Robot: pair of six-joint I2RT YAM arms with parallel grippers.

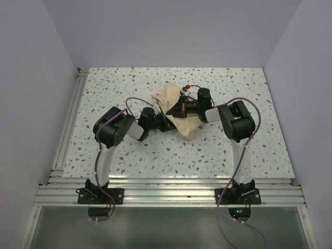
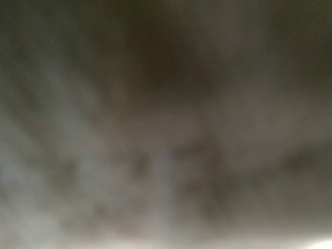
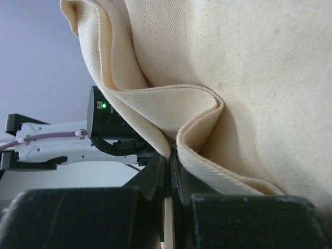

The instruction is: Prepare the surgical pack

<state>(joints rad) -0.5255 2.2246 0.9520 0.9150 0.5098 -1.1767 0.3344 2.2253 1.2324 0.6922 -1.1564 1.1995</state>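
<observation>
A: Where's the surgical pack (image 1: 173, 102)?
B: Mid-table (image 1: 129, 88), a bit toward the far side. Tan cloth, bunched up, not flat. Both arms reach in to it, one from each side.
A: Right gripper (image 3: 168, 179)?
B: Clenched on the cloth. In the right wrist view the two black fingers are pressed nearly together, with a hemmed fold of the pack pinched between them. The fold loops up just above the tips. More cloth fills the upper right of that view.
A: Left gripper (image 1: 163, 123)?
B: Can't tell. The top view puts it at the pack's near-left edge, touching or under the cloth, with the tips hidden. The left wrist view is all grey-brown blur.
A: Any text, brands, labels?
B: The cloth is plain where it shows. The right wrist view shows the left arm (image 3: 52, 142), white with a purple cable (image 3: 49, 136), behind the fold. Its black housing has a green light (image 3: 104, 106) lit. There's a tiny marking beside the light, too small to read.
A: What's the table like?
B: White with dark speckles.
</observation>
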